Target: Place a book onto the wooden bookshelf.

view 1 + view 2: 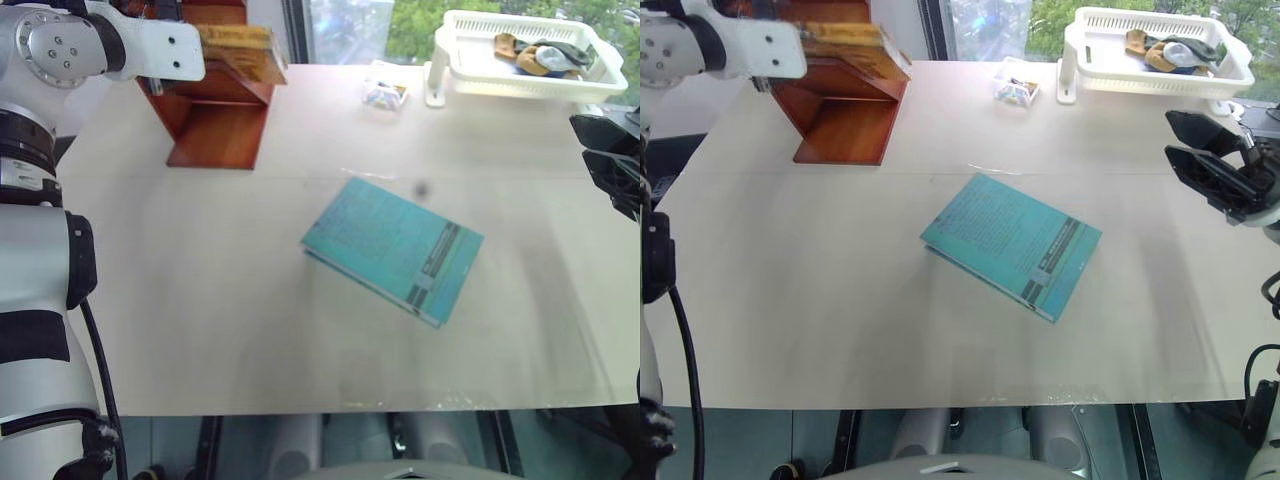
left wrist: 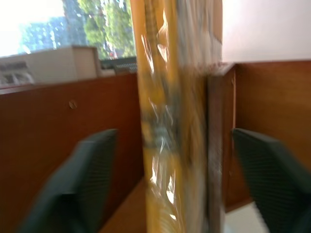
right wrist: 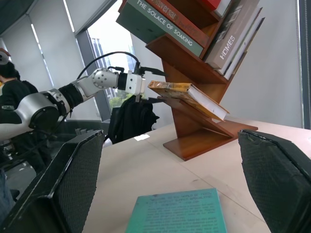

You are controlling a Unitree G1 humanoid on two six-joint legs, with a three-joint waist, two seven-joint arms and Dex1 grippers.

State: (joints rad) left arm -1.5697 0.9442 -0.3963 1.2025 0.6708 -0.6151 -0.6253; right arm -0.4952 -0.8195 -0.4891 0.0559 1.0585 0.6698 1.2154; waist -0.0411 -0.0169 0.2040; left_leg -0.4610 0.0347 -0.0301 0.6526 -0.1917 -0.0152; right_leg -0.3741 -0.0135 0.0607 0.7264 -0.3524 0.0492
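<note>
Yellow book (image 3: 187,94): it lies on a slanted board of the shelf (image 3: 194,124), at the far left corner of the worktop (image 1: 200,300).
Left gripper (image 3: 146,86): it is up at the end of the book. Its jaws are apart, one on each side of the book, with a gap both ways, so they are not squeezing it.
Right gripper (image 1: 1210,170): it hangs over the right edge of the worktop, far from the shelf. Its jaws are wide apart and hold nothing.
Teal book (image 1: 393,247): it lies flat in the middle of the worktop. It is not the one for this job.
Basket (image 1: 520,85): white, at the far right, with small things in it.
Done: the book looks like it is resting on the shelf by itself.
Left to do: I think only pulling the left arm back without bumping the book.
</note>
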